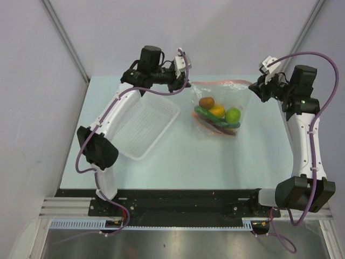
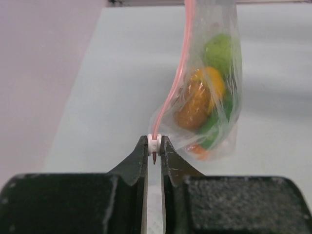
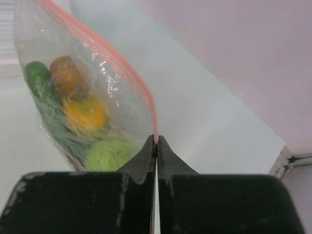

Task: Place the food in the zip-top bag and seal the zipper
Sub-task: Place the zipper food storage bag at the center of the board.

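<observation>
Just right of the tray, the zip-top bag hung soft and crinkly, the food weighting its belly (film probably slippery). The left gripper and right gripper each pinched one end of the zipper, likely the stiffest hold.

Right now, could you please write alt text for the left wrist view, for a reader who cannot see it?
The black left end effector is shut on the near end of the pink-red zipper of a clear zip-top bag. The bag stretches away over the pale table, holding toy food: green, yellow and orange-brown pieces.
</observation>
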Controlling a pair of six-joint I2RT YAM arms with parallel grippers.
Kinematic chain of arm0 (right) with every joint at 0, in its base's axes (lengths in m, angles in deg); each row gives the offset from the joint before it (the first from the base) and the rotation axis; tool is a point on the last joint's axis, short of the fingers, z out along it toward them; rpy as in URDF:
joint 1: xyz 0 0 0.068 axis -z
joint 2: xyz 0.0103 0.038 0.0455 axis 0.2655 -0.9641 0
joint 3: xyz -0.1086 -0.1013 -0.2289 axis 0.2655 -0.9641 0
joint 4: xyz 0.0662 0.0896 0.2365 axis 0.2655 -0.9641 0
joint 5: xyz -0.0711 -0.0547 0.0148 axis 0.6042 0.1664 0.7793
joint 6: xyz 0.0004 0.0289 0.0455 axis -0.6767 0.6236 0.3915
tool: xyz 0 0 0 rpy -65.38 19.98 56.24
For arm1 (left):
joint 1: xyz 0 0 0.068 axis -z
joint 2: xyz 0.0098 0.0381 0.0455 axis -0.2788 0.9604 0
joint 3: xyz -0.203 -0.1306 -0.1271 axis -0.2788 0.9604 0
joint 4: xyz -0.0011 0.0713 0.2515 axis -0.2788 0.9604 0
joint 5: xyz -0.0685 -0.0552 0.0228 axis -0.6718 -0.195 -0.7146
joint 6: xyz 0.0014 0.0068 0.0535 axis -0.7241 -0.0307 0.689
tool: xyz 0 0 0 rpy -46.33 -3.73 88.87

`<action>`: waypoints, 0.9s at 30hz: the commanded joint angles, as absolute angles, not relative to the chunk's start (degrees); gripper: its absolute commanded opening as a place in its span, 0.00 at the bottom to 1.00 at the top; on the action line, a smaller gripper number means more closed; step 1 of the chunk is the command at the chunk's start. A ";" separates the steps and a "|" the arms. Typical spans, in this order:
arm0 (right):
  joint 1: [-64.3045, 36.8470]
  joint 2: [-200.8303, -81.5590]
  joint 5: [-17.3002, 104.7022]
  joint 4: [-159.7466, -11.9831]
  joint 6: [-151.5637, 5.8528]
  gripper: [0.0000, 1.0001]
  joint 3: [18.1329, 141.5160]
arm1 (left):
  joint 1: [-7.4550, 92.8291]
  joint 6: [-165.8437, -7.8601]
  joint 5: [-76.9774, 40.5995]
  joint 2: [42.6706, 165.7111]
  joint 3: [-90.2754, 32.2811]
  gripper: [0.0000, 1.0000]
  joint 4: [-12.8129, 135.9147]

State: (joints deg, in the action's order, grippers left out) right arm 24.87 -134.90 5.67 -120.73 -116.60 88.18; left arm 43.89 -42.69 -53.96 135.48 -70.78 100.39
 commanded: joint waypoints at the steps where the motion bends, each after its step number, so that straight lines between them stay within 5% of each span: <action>1: 25.15 -137.80 7.66 -100.77 -113.51 0.00 89.62 | 43.08 -49.43 -53.08 140.48 -83.02 0.00 92.57; 8: 24.19 -138.60 0.20 -120.73 -128.75 0.00 88.23 | 43.26 -43.47 -56.33 139.54 -80.15 0.00 96.08; 14: 19.28 -137.55 2.38 -141.16 -140.48 0.00 76.37 | 48.17 -29.76 -58.36 134.53 -60.04 0.02 108.03; 18: 17.34 -137.90 5.72 -142.48 -142.86 0.00 67.93 | 50.28 -31.32 -57.22 128.73 -39.69 0.04 100.25; 23: 18.21 -134.84 8.36 -144.33 -145.58 0.00 61.59 | 52.92 -32.46 -54.75 123.62 -29.70 0.11 95.92; 25: 18.39 -133.25 9.41 -145.03 -147.68 0.14 59.83 | 53.28 -33.61 -54.58 122.40 -26.97 0.20 94.77; 26: 18.39 -132.11 9.59 -145.56 -148.22 0.25 59.65 | 53.36 -34.40 -54.05 121.87 -26.27 0.33 94.16; 27: 18.30 -131.57 9.77 -146.69 -148.66 0.49 59.65 | 53.37 -34.49 -53.79 121.51 -25.39 0.38 94.15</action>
State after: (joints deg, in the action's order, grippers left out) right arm 18.10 -135.97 8.54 -143.20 -143.57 60.05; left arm 53.36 -33.86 -53.52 127.68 -26.96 99.53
